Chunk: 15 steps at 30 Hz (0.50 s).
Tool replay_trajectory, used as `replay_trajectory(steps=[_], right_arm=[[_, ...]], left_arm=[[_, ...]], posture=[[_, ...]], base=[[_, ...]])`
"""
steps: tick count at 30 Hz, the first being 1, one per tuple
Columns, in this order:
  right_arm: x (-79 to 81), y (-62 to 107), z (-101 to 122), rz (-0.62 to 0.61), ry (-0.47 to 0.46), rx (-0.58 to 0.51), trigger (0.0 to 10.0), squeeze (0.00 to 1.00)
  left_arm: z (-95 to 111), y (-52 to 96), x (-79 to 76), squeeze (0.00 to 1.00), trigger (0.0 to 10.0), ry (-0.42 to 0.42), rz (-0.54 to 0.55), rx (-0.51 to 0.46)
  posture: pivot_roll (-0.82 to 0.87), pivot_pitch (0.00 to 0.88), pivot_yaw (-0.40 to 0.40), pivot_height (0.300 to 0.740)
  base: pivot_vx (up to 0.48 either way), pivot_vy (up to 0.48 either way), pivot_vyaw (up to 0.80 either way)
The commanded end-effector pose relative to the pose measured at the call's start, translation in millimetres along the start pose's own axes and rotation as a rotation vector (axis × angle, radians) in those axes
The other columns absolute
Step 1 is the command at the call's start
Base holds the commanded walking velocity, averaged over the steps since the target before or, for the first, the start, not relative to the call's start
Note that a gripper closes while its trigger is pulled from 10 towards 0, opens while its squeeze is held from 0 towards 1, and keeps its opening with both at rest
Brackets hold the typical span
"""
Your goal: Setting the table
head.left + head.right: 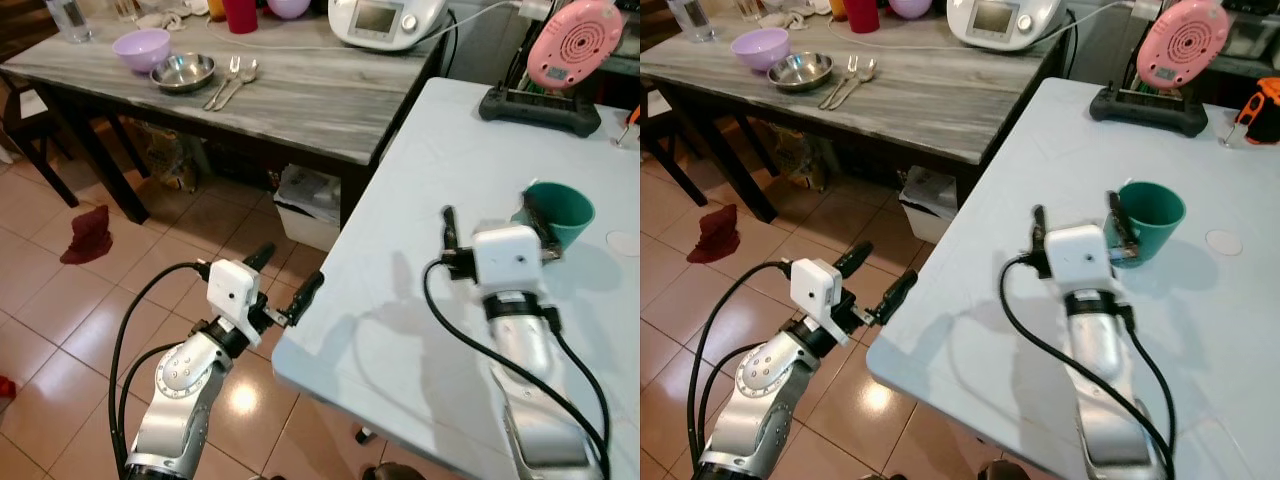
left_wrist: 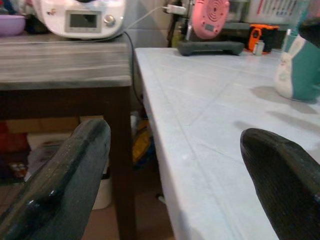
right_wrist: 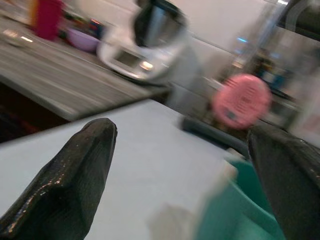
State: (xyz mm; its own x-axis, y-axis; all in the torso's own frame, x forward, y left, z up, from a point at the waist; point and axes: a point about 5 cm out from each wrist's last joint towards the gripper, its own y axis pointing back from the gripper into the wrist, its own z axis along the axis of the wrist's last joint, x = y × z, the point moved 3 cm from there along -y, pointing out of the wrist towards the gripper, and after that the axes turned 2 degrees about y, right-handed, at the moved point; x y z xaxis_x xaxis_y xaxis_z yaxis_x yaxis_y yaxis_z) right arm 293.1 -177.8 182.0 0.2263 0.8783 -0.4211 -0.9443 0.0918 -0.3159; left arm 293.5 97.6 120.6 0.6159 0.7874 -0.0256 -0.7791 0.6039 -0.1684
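We are holding the right pincer (image 1: 1078, 222) spread, one finger just beside the green cup (image 1: 1150, 218) standing on the white surface (image 1: 1200, 330); left pincer (image 1: 283, 283) spread off its edge; bowls (image 1: 182, 72), fork and spoon (image 1: 232, 82) are waiting on the grey surface (image 1: 300, 100); setting barely begun, we judge.

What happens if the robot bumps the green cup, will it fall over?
Probably not easily: the green cup stands upright on the flat white table. It looks like light plastic, so a push would likely slide it. It seems rigid and unlikely to break.
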Motion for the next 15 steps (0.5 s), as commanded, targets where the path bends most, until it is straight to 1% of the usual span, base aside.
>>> replay_trajectory(steps=[1, 5, 6, 7, 9, 13, 14, 15], right_arm=[[-10.1, 3.9, 0.7, -0.051, 0.020, 0.002, 10.0, 0.00], [-22.1, 13.7, -9.2, -0.127, 0.052, 0.054, 10.0, 0.00], [-22.1, 13.7, -9.2, -0.127, 0.052, 0.054, 10.0, 0.00], [-24.6, 17.6, -19.0, -0.160, 0.010, 0.111, 10.0, 0.00], [-25.1, 19.7, -26.5, -0.178, -0.034, 0.155, 10.0, 0.00], [-24.7, 17.8, -32.0, -0.186, -0.079, 0.177, 10.0, 0.00], [-25.2, 14.9, -35.2, -0.197, -0.109, 0.191, 10.0, 0.00], [-25.6, 12.9, -36.6, -0.202, -0.120, 0.196, 10.0, 0.00]], left_arm=[[1.3, 0.4, -2.4, 0.00, 10.0, 0.007, -0.029, 0.001], [2.5, -1.4, -5.6, 0.00, 10.0, 0.018, -0.070, 0.001], [2.5, -1.4, -5.6, 0.00, 10.0, 0.018, -0.070, 0.001], [3.5, -3.1, -7.8, 0.00, 10.0, 0.022, -0.096, 0.002], [4.2, -4.4, -9.8, 0.00, 10.0, 0.024, -0.116, 0.004], [4.7, -5.8, -13.8, 0.00, 10.0, 0.027, -0.150, 0.006], [4.6, -5.9, -17.8, 0.00, 10.0, 0.032, -0.183, 0.011], [4.6, -5.6, -20.4, 0.00, 10.0, 0.031, -0.206, 0.012]], posture=[[-0.30, 0.138, 0.079, 0.740], [-0.31, 0.143, 0.097, 0.740], [-0.31, 0.143, 0.097, 0.740], [-0.31, 0.143, 0.097, 0.740], [-0.32, 0.146, 0.107, 0.740], [-0.32, 0.149, 0.114, 0.740], [-0.32, 0.152, 0.115, 0.740], [-0.32, 0.152, 0.115, 0.740]], base=[[0.000, 0.000, 0.00], [0.000, 0.000, 0.00], [0.000, 0.000, 0.00], [0.000, 0.000, 0.00], [0.000, 0.000, 0.00], [0.000, 0.000, 0.00], [0.000, 0.000, 0.00], [0.000, 0.000, 0.00]])
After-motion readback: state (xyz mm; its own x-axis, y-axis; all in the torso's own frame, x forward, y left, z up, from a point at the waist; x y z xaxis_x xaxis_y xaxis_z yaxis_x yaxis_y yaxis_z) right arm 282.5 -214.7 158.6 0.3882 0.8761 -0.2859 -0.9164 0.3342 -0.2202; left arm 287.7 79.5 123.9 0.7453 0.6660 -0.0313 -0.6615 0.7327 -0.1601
